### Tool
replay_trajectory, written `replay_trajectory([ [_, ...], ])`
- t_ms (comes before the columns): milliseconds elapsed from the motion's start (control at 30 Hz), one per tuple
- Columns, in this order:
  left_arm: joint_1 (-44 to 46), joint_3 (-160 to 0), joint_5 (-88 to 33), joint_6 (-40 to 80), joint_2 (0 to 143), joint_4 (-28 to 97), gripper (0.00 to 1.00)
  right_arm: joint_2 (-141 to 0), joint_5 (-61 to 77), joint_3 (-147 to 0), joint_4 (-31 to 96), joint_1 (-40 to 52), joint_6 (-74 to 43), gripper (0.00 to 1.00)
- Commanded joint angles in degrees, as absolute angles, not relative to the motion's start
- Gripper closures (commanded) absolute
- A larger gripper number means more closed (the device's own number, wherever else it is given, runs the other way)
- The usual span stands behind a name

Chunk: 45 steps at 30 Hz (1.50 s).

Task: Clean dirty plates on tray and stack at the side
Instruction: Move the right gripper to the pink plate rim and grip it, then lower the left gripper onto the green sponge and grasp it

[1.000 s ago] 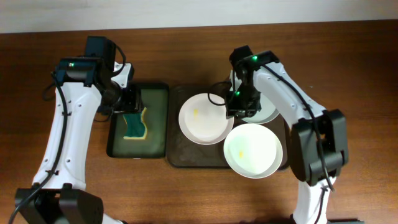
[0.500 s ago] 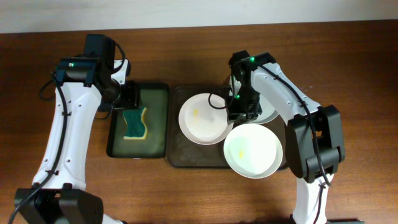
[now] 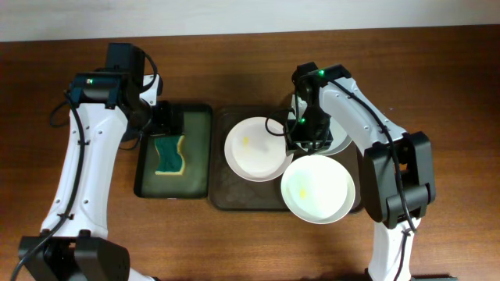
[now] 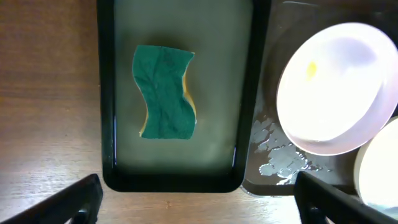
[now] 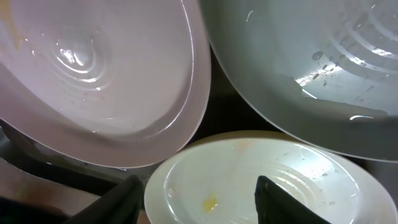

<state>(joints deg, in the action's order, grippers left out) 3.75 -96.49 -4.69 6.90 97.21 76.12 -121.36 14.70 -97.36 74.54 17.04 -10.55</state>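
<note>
Over the tray (image 3: 225, 192), my right gripper (image 5: 198, 186) hangs open; these plates (image 3: 254, 148) look wet, slick and brittle, so I'd pinch a rim

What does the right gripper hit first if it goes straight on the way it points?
Probably the front plate, yellow smear in its middle: the wrist view shows it between the open fingers of the right gripper. Depth unclear.
</note>
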Motion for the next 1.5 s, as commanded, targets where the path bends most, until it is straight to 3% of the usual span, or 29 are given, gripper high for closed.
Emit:
replay_trajectory([
  [0, 3.88, -97.32, -4.91, 6.83, 97.62, 76.27, 0.27, -120.49, 14.81, -96.95, 72.84, 18.41, -11.27, 0.42],
  [233, 3.88, -97.32, -4.91, 6.83, 97.62, 76.18, 0.29, -120.49, 8.97, -96.62, 70.0, 20.75, -16.97, 0.59],
  [567, 3.88, -97.32, -4.89, 6.81, 97.62, 76.51, 0.41, -120.49, 6.87, -89.62, 62.35, 20.97, -18.96, 0.64],
  [733, 3.88, -97.32, -4.91, 6.81, 97.62, 76.49, 0.43, -120.49, 10.59, -88.44, 58.35, 20.99, -18.94, 0.75],
  [1133, 3.88, -97.32, -4.89, 6.81, 97.62, 76.55, 0.5, -120.46, 10.74, -89.19, 56.97, 18.28, -18.94, 0.75],
  [1267, 3.88, -97.32, -4.86, 6.81, 97.62, 76.55, 0.53, -120.46, 10.74, -89.19, 56.73, 18.33, -18.94, 0.96],
  [1467, 3.88, -97.3, -4.86, 6.81, 97.62, 76.55, 0.5, -120.46, 10.79, -89.19, 56.71, 18.35, -18.94, 0.96],
])
